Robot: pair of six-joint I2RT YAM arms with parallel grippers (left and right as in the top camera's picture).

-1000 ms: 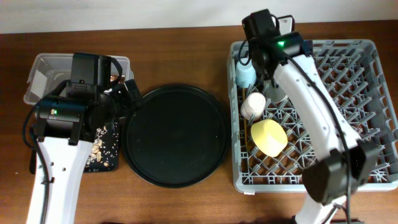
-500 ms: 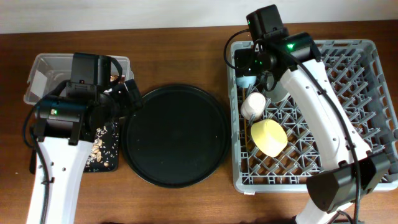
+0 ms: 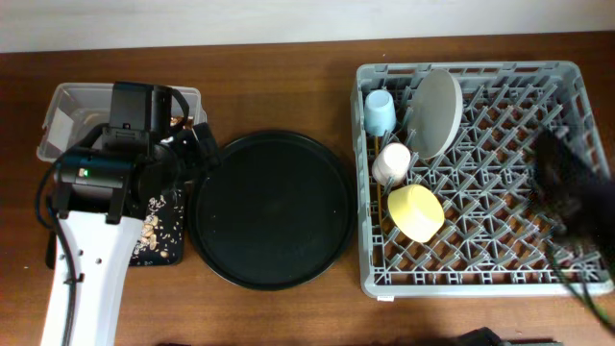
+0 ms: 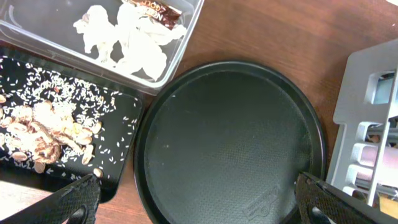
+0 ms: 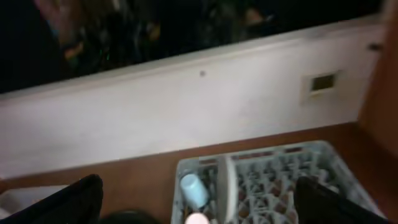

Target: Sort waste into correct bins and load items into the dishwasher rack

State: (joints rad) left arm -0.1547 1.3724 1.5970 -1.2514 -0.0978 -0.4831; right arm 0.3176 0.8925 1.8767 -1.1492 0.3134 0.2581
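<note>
Napkin (image 4: 127,37), wrapper (image 4: 152,9) in tub (image 4: 189,28); scraps (image 4: 43,130) in tray (image 4: 118,171); bowl (image 3: 415,212), plate (image 3: 437,112) in rack (image 3: 461,286)

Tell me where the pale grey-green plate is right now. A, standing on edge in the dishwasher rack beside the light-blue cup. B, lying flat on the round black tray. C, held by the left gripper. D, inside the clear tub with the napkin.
A: the overhead view shows the plate standing on edge among the pegs of the dishwasher rack, just to the right of the light-blue cup.
</note>
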